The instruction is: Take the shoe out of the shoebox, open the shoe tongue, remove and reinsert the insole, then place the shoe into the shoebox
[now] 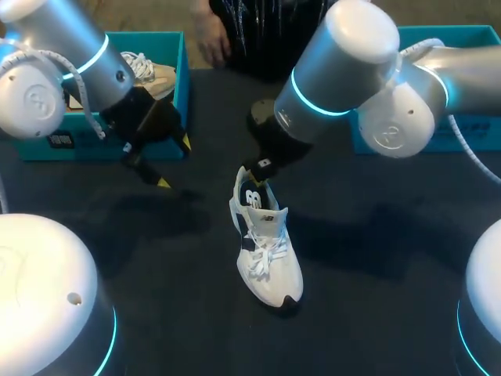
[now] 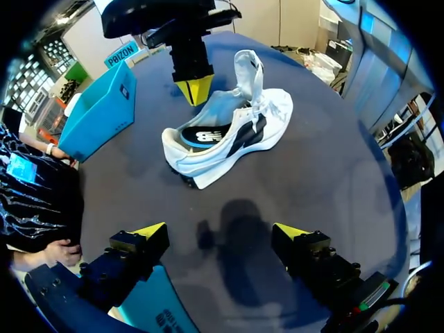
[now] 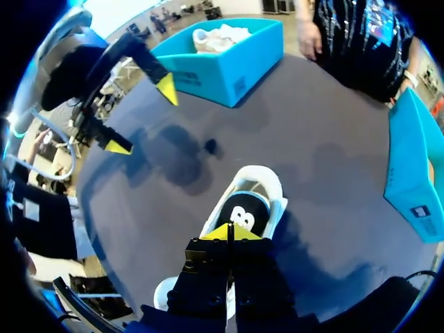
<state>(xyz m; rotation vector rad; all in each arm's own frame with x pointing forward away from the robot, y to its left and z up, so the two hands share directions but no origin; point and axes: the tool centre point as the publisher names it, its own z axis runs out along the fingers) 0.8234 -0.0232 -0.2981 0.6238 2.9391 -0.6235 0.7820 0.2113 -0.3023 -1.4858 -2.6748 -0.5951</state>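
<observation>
though apart from the shoe [image 1: 266,251], left shoebox [image 1: 181,74] and right shoebox [image 1: 473,129] beyond

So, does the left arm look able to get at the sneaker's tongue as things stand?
Probably yes: only bare table lies between the open left gripper and the white sneaker, though the right gripper hangs close beside the tongue, over the heel.
</observation>
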